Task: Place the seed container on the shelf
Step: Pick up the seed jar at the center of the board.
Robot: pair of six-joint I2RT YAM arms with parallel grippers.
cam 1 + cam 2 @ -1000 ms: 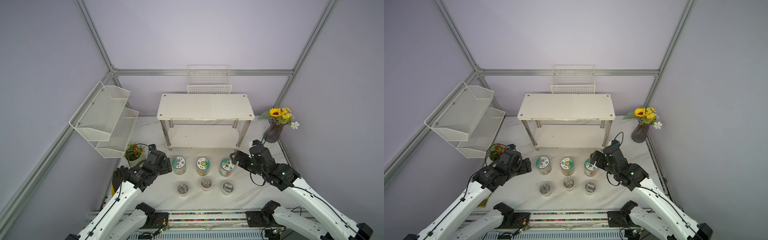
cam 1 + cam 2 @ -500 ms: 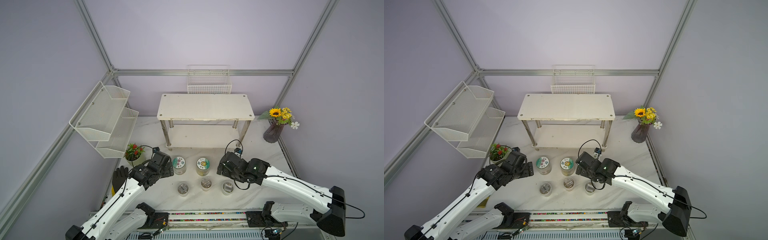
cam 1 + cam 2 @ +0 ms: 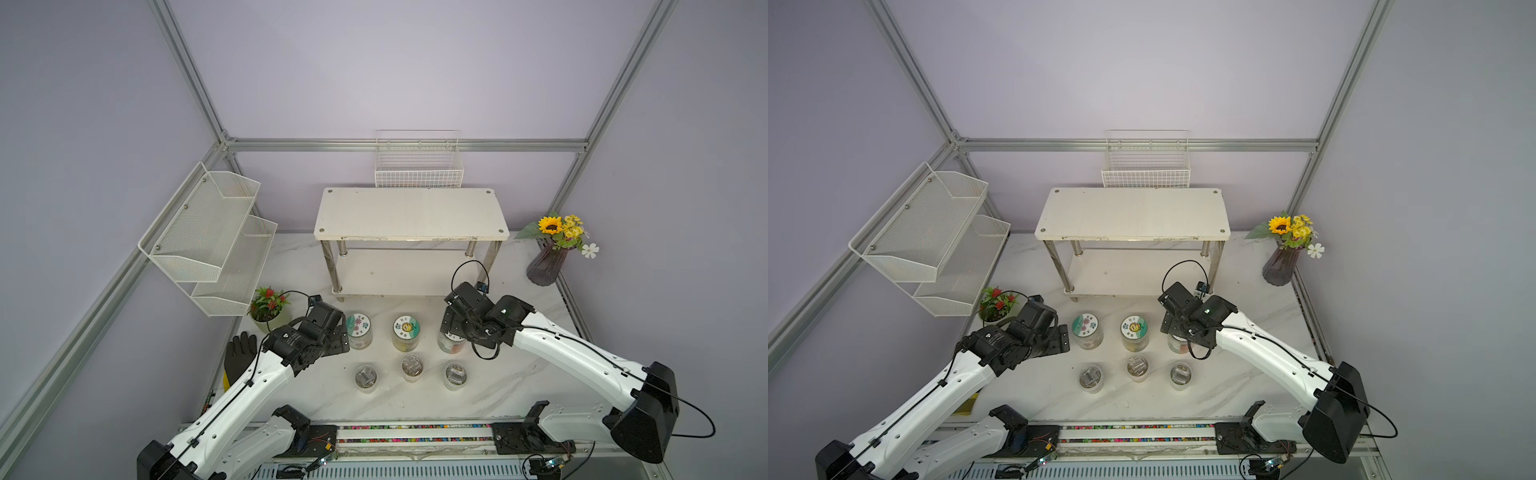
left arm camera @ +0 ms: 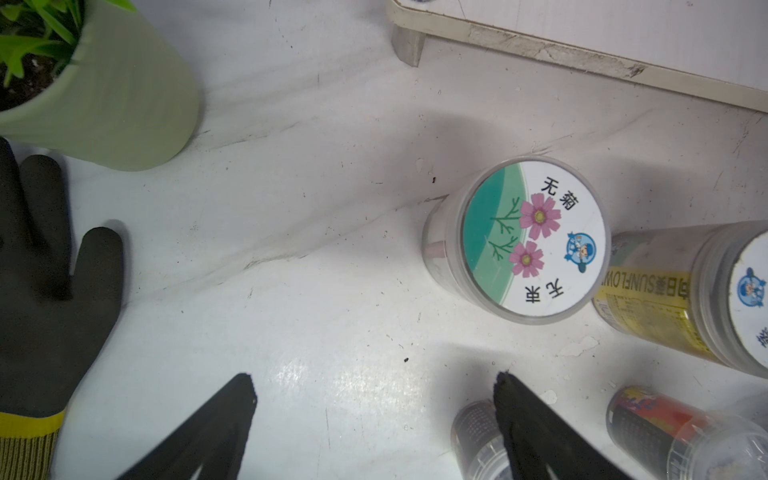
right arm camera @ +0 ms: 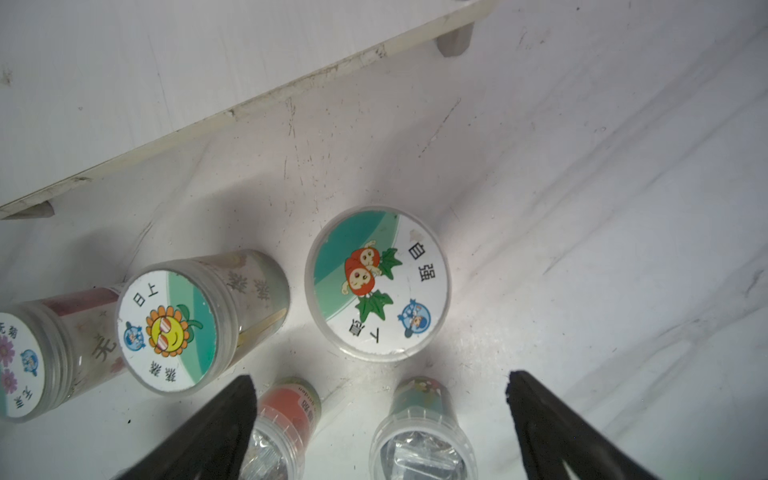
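Saw right claw [image 5: 380, 380] spread wide, empty, above strawberry jar [image 5: 377, 282], upright on desk [image 3: 498, 399] just before shelf [image 3: 411, 214]. Left claw [image 4: 372, 377] likewise wide, empty. Best lowered straight, jaws straddling the lid, clear of sunflower jar [image 5: 166, 328].

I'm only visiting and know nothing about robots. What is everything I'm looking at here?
shelf: one, white, chrome legs, two tiers, back middle of the table
seed jars: three, clear, green-and-white picture lids, row in front of the shelf
small jars: three, clear, row nearer the robot
wire basket: one, white, back wall
mesh rack: one, white, two bins, left wall
potted plant: one, red flowers, pale green pot, left of the jars
glove: one, black, yellow cuff, table's left edge
vase: one, purple-grey, sunflowers, back right
table: one, white marble
left gripper: one, black, open, beside the pink-flower jar
right gripper: one, black, open, over the rightmost seed jar
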